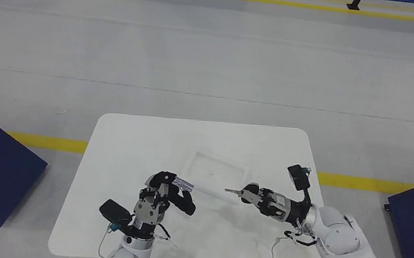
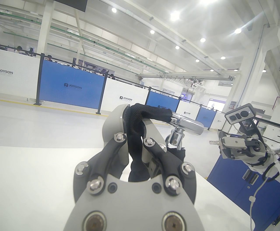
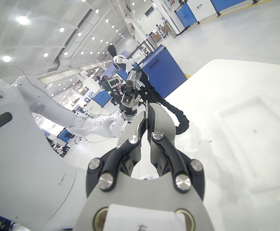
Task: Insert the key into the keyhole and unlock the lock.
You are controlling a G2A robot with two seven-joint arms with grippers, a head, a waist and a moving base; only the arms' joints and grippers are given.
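The left claw (image 2: 135,123) is clamped on the black sleeved cable of the lock (image 2: 186,125). It holds the lock up off the tabletop (image 1: 119,166) at the near left, with the chrome body jutting right toward the other arm. The step in hand looks like the approach before insertion: key and lock are apart, with open air between them. To do it well, the left side should hold dead steady, since the grip is on the flexible cable rather than the body and the lock may give under a push. The keyhole (image 3: 129,82) faces right, so the key (image 1: 233,192) should travel straight left along that axis, blade turned to match the slot, and slow before contact. The right claw (image 1: 251,196) is closed on the key's head at the near right, blade pointing left at the lock. The left arm rises from the near edge, wrist tipped up and rightward; the right arm comes in from the near right corner, forearm laid leftward
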